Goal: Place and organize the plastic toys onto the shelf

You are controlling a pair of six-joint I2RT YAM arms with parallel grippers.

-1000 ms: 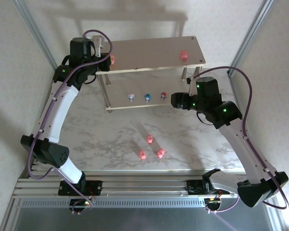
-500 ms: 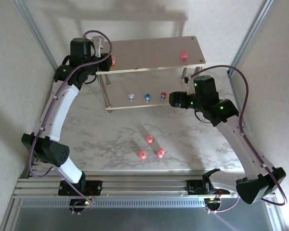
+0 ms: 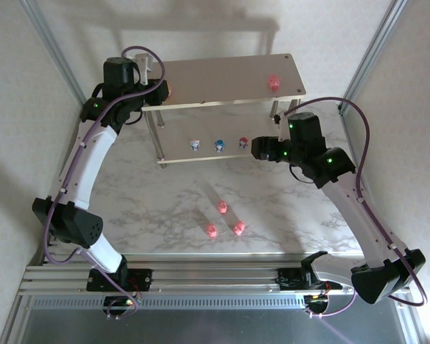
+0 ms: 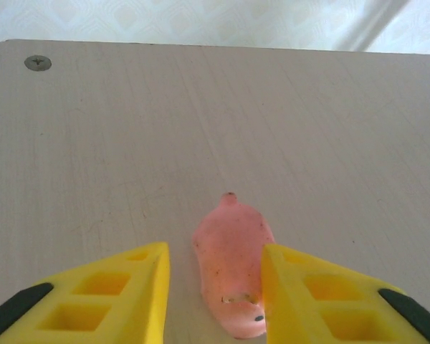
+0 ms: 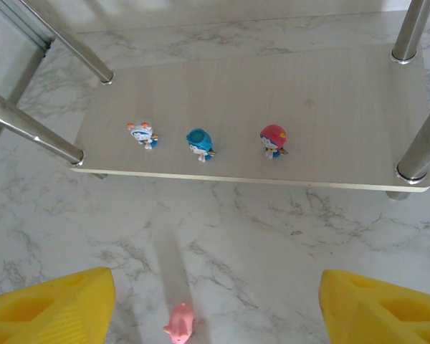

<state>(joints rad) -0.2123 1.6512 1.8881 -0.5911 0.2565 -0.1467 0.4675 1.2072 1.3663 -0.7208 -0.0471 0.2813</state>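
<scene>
Table (image 3: 287,208): marble, both arms reach out over it.
Shelf (image 3: 222,75): two boards. Its top left corner is under the left gripper (image 3: 161,89), its lower board (image 5: 330,122) is ahead of the right gripper (image 3: 256,148).
Left gripper (image 4: 215,247): released. Its fingers straddle the corner pink (image 4: 233,276), which lies on the top board (image 4: 201,107). There's a gap on one side; the other finger is at the toy's edge, can't tell if it touches.
Right gripper (image 5: 216,274): released, jaws wide, above the table just short of the lower board.
Toys: the far pink (image 3: 274,82) is on the top board, well away from the left gripper. The white toy (image 5: 142,133), blue toy (image 5: 199,143) and red toy (image 5: 273,140) stand in a row on the lower board, ahead of the right gripper. Three loose pinks (image 3: 222,207) are on the table, one loose pink (image 5: 179,322) below and between the right fingers.
</scene>
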